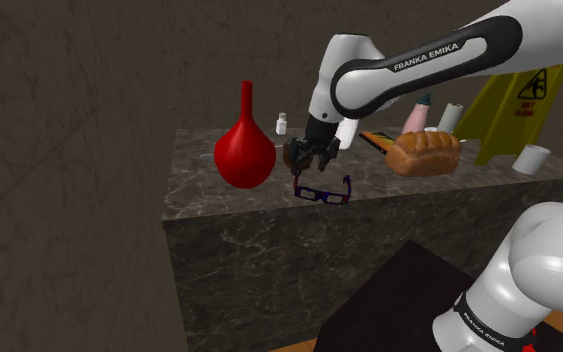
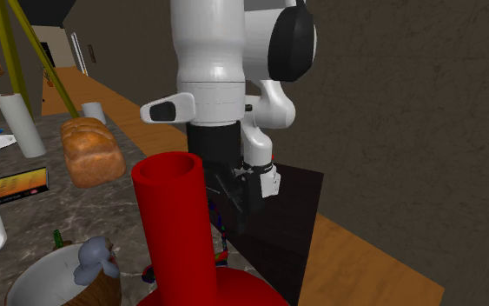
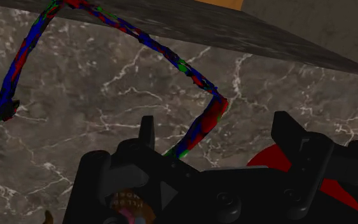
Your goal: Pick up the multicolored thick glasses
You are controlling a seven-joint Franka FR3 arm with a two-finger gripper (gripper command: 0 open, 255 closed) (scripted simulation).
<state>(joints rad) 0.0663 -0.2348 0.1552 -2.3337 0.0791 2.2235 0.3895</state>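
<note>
Multicolored glasses (image 1: 321, 193) sit just under the pincer (image 1: 312, 164), one temple between its fingers (image 3: 147, 131).

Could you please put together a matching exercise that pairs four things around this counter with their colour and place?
Things:
1. glasses
2. vase
3. bread loaf
4. floor sign

Descriptions:
A. brown, lying on the counter, toward the shoulder view's right
B. blue, red and green, by the counter's near edge, just below the gripper
C. yellow, upright at the shoulder view's far right
D. red, round-bodied with a narrow neck, standing on the counter

Pairs: 1-B, 2-D, 3-A, 4-C.
</note>
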